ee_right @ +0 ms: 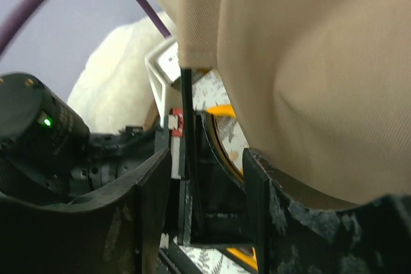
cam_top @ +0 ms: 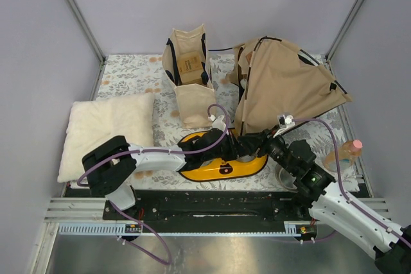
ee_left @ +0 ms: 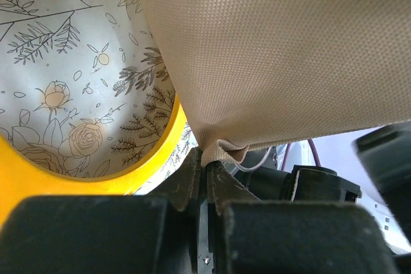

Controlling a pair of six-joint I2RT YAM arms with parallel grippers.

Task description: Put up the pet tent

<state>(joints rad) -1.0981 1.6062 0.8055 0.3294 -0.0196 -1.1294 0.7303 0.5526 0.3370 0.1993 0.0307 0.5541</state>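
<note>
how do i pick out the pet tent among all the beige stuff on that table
On the flowered table, look far right. The tent is the biggest tan canvas shape, right of the upright tote bag. Only it forms a wide sloping cone with thin black poles.

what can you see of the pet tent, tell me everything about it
The pet tent is tan woven canvas on thin black poles. It forms a partly raised, lopsided cone at the far right of the table, to the right of the tote bag. Its side panel sags slightly, and a dark opening faces left. The left gripper is shut on a pinched fold of its lower hem. The right gripper stands open with one black pole in the gap between its jaws.
</note>
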